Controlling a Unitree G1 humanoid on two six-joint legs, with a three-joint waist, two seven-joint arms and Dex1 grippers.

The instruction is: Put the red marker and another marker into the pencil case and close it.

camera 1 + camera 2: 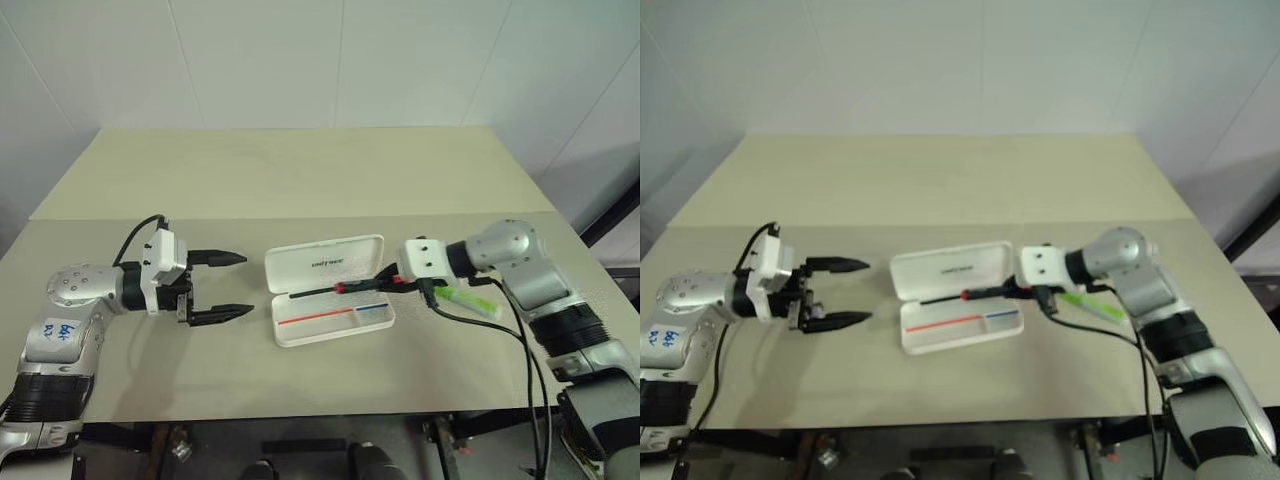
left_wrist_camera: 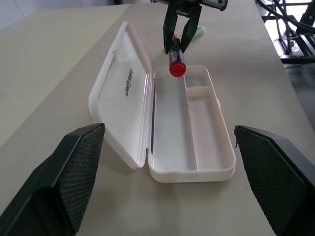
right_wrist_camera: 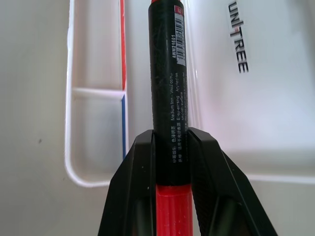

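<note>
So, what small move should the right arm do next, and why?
Probably lower the red marker into the case tray and release. The right tool grips it above the open tray, not yet inside.

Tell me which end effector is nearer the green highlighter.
Right. The right end effector, shut on the red marker, hangs just beside the green highlighter. The left end effector stands open across the pencil case.
</note>
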